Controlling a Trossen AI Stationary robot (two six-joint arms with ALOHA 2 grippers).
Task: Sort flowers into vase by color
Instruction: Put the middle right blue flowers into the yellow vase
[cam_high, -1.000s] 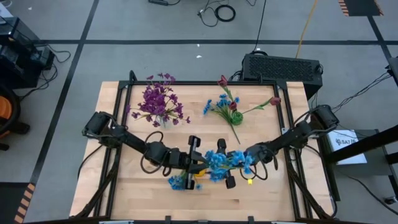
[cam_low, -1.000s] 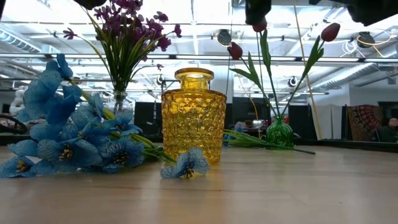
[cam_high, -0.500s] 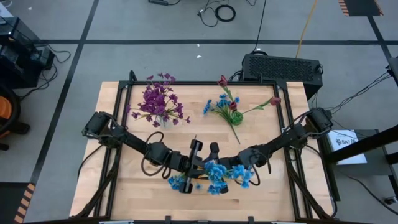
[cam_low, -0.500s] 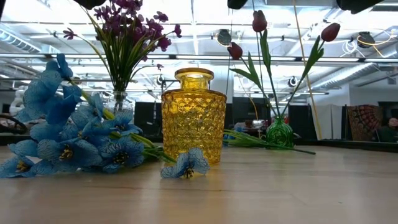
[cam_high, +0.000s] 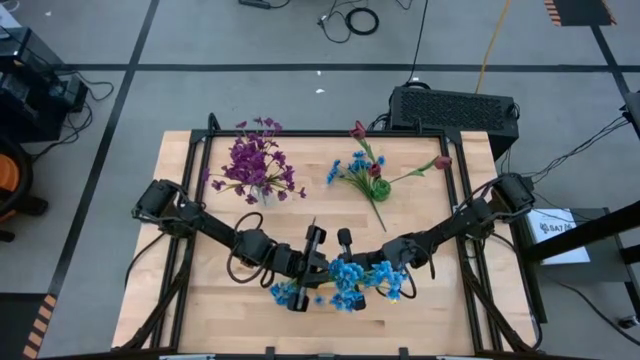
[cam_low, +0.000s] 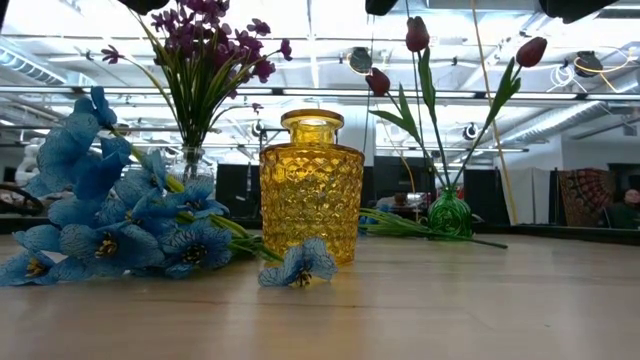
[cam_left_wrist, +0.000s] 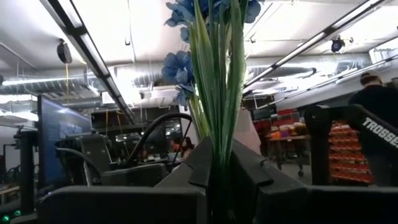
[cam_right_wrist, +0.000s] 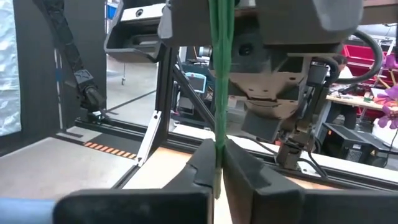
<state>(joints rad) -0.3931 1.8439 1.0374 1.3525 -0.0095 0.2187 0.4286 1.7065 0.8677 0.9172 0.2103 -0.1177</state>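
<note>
Meeting near the front middle of the table, both arms have hold of the same bunch of blue flowers (cam_high: 362, 280). The right gripper (cam_right_wrist: 217, 163) has its fingers pressed together on the green stems, which run straight up between them in its wrist view. The left gripper (cam_left_wrist: 219, 168) looks like it's pinching the same stems too, with blue blossoms showing above its fingers. From above, the bunch sits between the two wrists, up off the wood.

More blue flowers (cam_low: 120, 225) lie flat on the table to the left of the yellow glass vase (cam_low: 311, 188), and one loose blue blossom (cam_low: 298, 265) rests right in front of it, closest to the low camera.

Farther back, the purple flowers (cam_high: 256, 162) stand in a clear vase on the left, and the dark red tulips (cam_low: 417, 35) stand in a little green vase (cam_low: 450, 214) on the right, with a few blue sprigs (cam_high: 346, 168) lying beside it.
</note>
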